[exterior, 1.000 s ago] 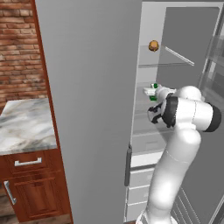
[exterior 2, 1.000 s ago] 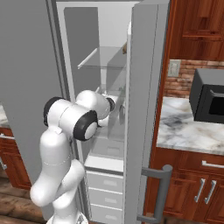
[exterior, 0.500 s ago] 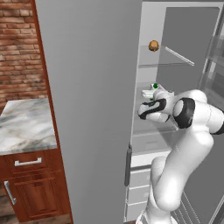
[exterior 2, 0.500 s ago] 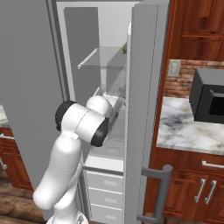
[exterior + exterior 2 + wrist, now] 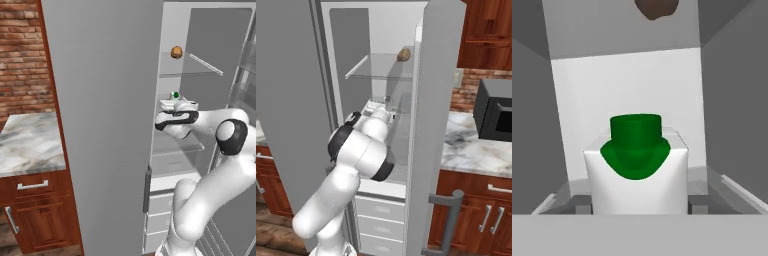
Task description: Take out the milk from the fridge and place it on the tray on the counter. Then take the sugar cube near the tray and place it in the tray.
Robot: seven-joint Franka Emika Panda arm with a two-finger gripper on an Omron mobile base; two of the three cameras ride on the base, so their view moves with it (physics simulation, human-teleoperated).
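Your tool (image 5: 176, 106) sits inside the open fridge (image 5: 200, 65), reaching in over a glass shelf from the right of the left base view. You cannot tell from these pictures whether its jaws are wide, narrow or closed on anything: the wrist hides them in both base views, and the fingertips are not clear in the hand view.

Directly ahead of the tool stands the milk (image 5: 637, 172), upright, its white body and green cap centred in the hand view and very near the camera. In the left base view you see its green cap (image 5: 175, 94) and a bit of its white top peeking above the tool.

Above it, on the higher glass shelf, lies a small brown ball (image 5: 176, 52), which you also find at the top edge of the hand view (image 5: 657, 7) and near the door edge in the right base view (image 5: 403, 54).

Further out, the grey fridge door (image 5: 100, 125) stands open between the arm and a marble tabletop (image 5: 30, 145) on red-brown cabinets against a brick wall. On the other side, a black microwave (image 5: 495, 110) rests on another marble tabletop (image 5: 471, 150).
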